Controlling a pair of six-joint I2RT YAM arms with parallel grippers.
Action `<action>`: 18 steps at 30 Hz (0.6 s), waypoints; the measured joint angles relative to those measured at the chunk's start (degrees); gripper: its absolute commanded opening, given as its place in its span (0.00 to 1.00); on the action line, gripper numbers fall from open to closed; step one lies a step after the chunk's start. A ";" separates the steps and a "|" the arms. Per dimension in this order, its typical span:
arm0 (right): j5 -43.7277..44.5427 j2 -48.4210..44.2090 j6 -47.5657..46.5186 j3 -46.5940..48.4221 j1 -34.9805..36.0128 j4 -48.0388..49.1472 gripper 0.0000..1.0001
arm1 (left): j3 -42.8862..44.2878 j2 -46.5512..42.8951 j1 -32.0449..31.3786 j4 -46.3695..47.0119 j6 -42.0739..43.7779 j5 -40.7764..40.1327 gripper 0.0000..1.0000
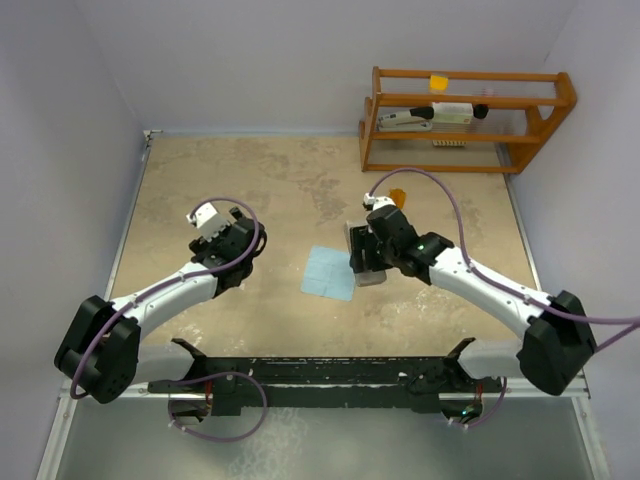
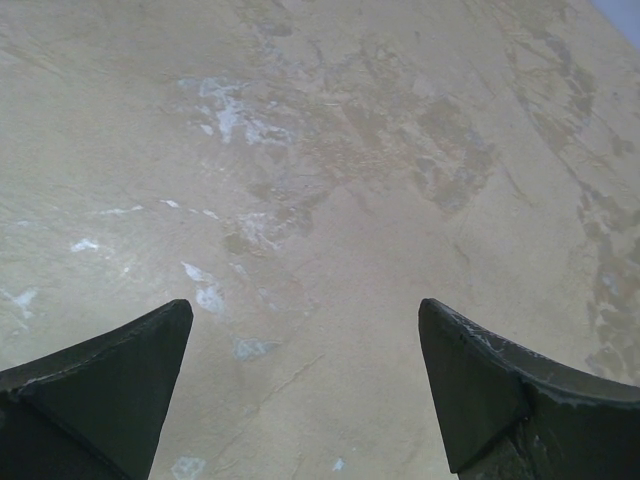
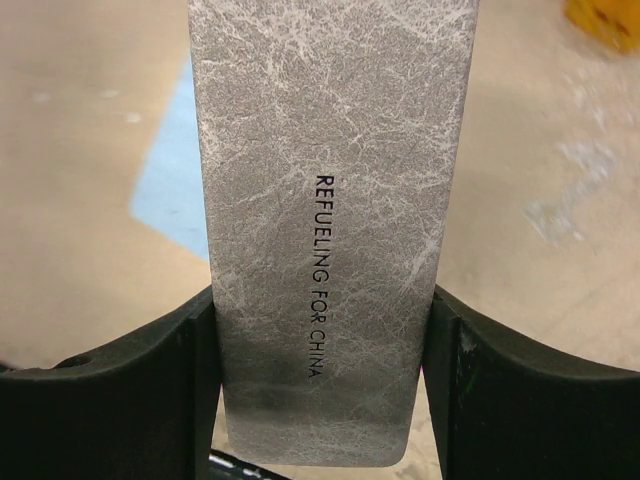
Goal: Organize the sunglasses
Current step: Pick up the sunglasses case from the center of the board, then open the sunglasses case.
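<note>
Table (image 1: 260, 190), lettered case (image 3: 330, 150) in right tool (image 3: 320, 340)

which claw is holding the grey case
The right claw, clamped on the grey case; the left claw is open with nothing in it.

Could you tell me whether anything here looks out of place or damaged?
Nothing spilled or broken. The table looks worn, with white scuffs, and the grey case in the right tool has a crackled surface.

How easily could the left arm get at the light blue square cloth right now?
Probably yes: the left hand is open and empty, with only bare beige tabletop between it and the light blue square cloth.
</note>
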 measured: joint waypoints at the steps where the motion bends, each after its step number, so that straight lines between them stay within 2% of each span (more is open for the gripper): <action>1: -1.20 -1.07 -0.96 0.24 0.00 0.81 0.00 | -0.07 0.00 0.00 0.81 0.22 0.57 0.95; 6: -8.92 -3.45 -6.29 0.46 0.00 5.27 0.00 | -3.37 -0.28 0.00 8.31 0.92 5.42 1.00; 12: -17.03 -3.65 -9.49 -1.36 0.00 11.56 0.00 | -12.37 -4.94 0.02 19.80 0.85 12.46 0.99; 18: -22.43 -4.07 -10.27 -3.80 0.02 15.82 0.00 | -21.27 -8.46 0.39 38.95 0.22 22.73 0.99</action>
